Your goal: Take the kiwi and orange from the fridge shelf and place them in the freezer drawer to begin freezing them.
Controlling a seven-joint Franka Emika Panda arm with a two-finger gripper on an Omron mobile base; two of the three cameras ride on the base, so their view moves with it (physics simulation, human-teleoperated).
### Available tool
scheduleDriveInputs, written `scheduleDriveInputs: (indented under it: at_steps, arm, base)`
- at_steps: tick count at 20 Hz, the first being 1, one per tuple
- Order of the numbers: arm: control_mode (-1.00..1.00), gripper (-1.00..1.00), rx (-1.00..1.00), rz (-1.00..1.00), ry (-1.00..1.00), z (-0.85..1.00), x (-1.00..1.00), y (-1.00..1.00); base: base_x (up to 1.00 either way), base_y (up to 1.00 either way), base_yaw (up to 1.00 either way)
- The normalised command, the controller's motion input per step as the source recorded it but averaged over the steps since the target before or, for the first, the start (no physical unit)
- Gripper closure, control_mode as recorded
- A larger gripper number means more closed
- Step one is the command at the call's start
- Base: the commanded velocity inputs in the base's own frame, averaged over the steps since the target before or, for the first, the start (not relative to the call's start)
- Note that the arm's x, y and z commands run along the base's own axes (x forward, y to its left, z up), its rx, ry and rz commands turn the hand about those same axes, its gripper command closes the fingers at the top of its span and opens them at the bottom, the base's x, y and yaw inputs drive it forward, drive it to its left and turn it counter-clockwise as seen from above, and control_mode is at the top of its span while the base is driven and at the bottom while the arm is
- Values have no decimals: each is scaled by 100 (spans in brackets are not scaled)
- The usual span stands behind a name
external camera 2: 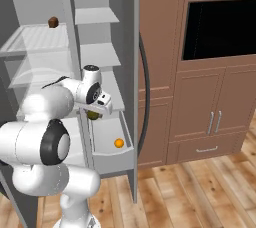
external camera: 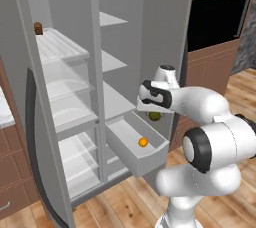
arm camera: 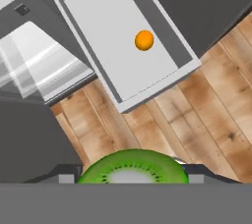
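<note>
- Above the pulled-out freezer drawer (external camera: pixel 131 148), the gripper (external camera: pixel 155 115) is carrying the kiwi (external camera: pixel 155 116); the fruit is showing as a dark green lump just under the hand in both base views.
- Seen from the hand view, the kiwi's green cut face (arm camera: pixel 133 168) is sitting at the bottom of the picture where the tips rise, so the claw is judged to be clenched on the kiwi, though the tips themselves are mostly hidden by it.
- Inside the drawer, the orange (external camera: pixel 143 142) is already lying on the floor of the box, toward its front end.
- The step in hand is judged to be the second delivery: the orange's half of the task is looking done, and the kiwi's is under way.
- The kiwi is hanging near the drawer's front edge, apart from the orange, and is not yet touching the drawer.
- The next move is calling for a descent between the drawer walls, then a release on bare floor beside the orange.
</note>
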Motion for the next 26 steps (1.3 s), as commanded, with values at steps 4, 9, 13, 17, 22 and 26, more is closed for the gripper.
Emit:
scheduleDriveInputs:
  at_steps: [4,9,13,17,22,26]
  arm:
    - [-100,100,0,0,7,-42,6,0]
    - [-100,100,0,0,6,-69,37,0]
    - [-100,100,0,-2,0,-52,54,0]
    - [-100,100,0,-3,0,-36,51,0]
    - [-100,100,-1,-3,0,-49,48,1]
    - [-100,100,0,-3,0,-51,47,0]
  base:
    - [0,0,0]
    - [0,0,0]
    - [0,0,0]
    - [0,0,0]
    - [0,0,0]
    - [0,0,0]
